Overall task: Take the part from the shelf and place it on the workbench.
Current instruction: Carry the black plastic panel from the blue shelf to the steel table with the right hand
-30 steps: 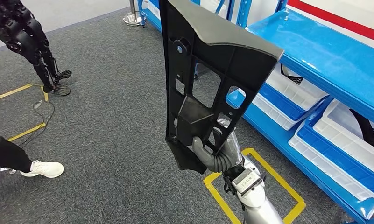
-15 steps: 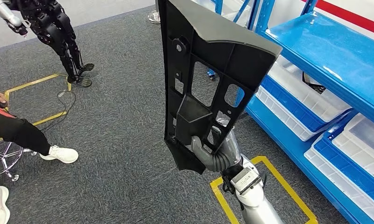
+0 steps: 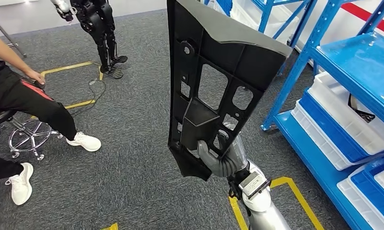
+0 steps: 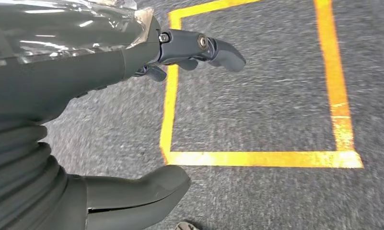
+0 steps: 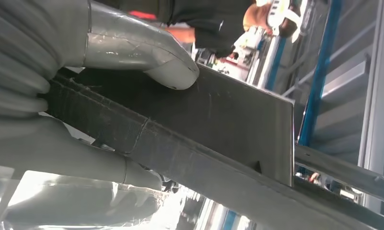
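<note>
Black part (image 3: 214, 81) off the shelf (image 3: 343, 72), carried upright over the carpeted floor (image 3: 132, 124), gripped at its lower end by right hand (image 3: 223, 155). Left hand (image 4: 132, 115) hanging with fingers apart, holding nothing. Remaining, apparently: carrying to the table and placement there.

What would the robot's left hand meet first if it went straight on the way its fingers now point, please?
Probably the grey carpet floor. The left hand is empty, fingers apart, above the carpet near the yellow tape square; nothing else shows ahead, though the depth is hard to judge.
</note>
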